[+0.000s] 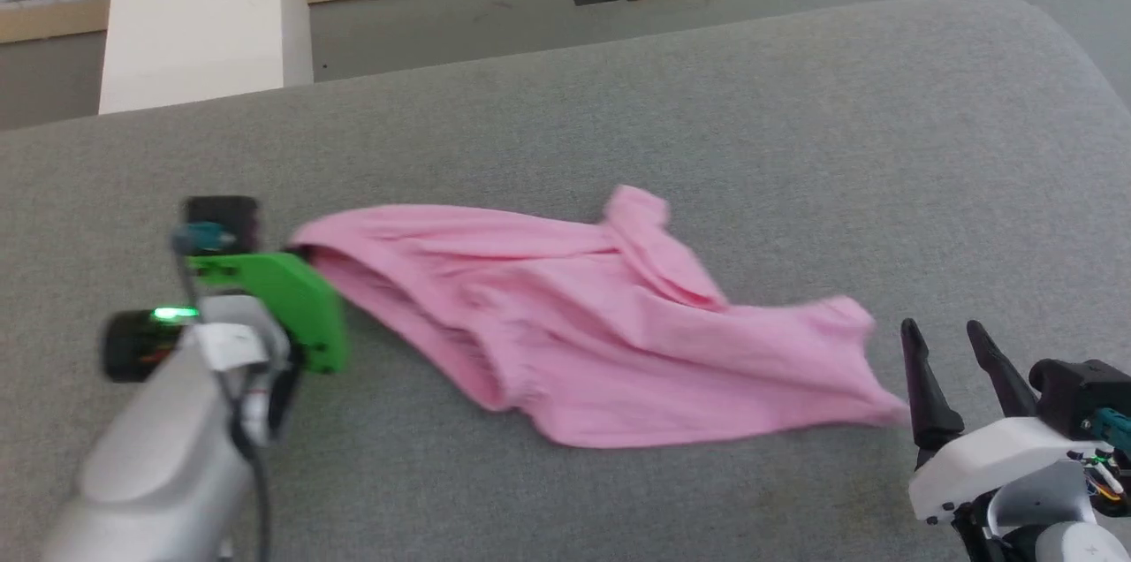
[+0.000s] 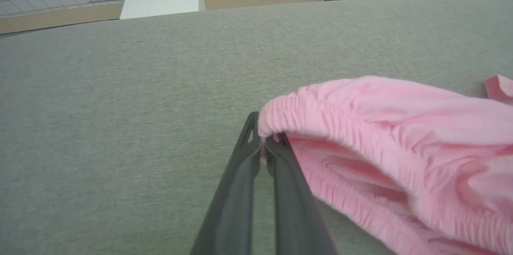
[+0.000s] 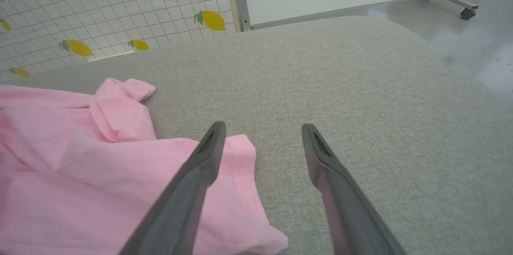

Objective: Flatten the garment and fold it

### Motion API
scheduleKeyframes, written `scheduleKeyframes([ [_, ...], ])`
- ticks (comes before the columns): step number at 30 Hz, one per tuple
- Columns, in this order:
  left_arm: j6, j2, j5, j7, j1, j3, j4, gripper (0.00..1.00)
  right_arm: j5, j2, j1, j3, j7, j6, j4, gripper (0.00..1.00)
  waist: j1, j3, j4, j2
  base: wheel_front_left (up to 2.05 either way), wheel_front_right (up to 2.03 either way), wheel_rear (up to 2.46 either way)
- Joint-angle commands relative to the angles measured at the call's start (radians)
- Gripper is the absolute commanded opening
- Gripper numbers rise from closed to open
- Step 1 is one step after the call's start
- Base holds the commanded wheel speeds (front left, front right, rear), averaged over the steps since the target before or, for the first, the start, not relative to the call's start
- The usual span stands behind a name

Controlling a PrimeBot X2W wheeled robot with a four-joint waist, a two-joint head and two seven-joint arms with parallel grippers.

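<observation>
With the left hand (image 2: 264, 136) clenched on the waistband (image 2: 320, 106) of the garment (image 1: 574, 341), which lies crumpled in the middle of the desk (image 1: 795, 147), the right hand (image 1: 943, 330), released beside the leg hem (image 3: 244, 154), should probably pinch that hem firmly so both can draw the cloth taut and flat.
</observation>
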Motion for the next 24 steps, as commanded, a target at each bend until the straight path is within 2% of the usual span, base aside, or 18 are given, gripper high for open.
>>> scheduleKeyframes([
  [1,0.015,0.039,-0.011,0.006,0.011,0.021,-0.009,0.0,0.003,0.001,-0.015,0.005,-0.006,-0.002,-0.005,1.0,-0.0001,0.01,0.008,0.0,0.0,0.0,0.0],
  [5,0.035,0.117,-0.018,0.003,0.011,0.073,-0.019,0.0,0.002,0.001,-0.026,0.019,-0.004,-0.002,-0.007,1.0,-0.0001,0.027,0.012,0.0,0.0,0.0,0.0],
  [6,0.04,0.123,-0.027,-0.01,0.012,0.09,-0.016,0.04,0.002,0.001,-0.029,0.023,-0.003,-0.002,-0.006,1.0,-0.0001,0.031,0.012,0.0,0.0,0.0,0.0],
  [7,0.041,0.122,-0.038,-0.019,0.014,0.103,-0.013,0.66,0.002,0.001,-0.03,0.027,-0.002,-0.002,-0.006,1.0,-0.0001,0.034,0.013,0.0,0.0,0.0,0.0],
  [8,0.044,0.12,-0.05,-0.03,0.019,0.117,-0.005,1.0,0.002,0.001,-0.033,0.03,-0.002,-0.002,-0.004,1.0,-0.0001,0.035,0.013,0.0,0.0,0.0,0.0],
  [16,0.038,0.065,-0.094,-0.122,0.122,0.138,0.012,1.0,-0.004,0.001,-0.016,0.037,0.004,-0.002,0.012,1.0,-0.0001,-0.022,0.036,0.0,0.0,0.0,0.0],
  [20,0.053,0.04,-0.09,-0.193,0.213,0.133,-0.044,1.0,-0.007,0.001,0.008,0.035,0.011,-0.002,0.008,1.0,-0.0001,-0.074,0.062,0.0,0.0,0.0,0.0],
  [24,0.05,0.013,-0.051,-0.259,0.286,0.085,-0.139,1.0,-0.009,0.001,0.03,0.034,0.02,-0.002,-0.001,1.0,-0.0001,-0.117,0.091,0.0,0.0,0.0,0.0],
])
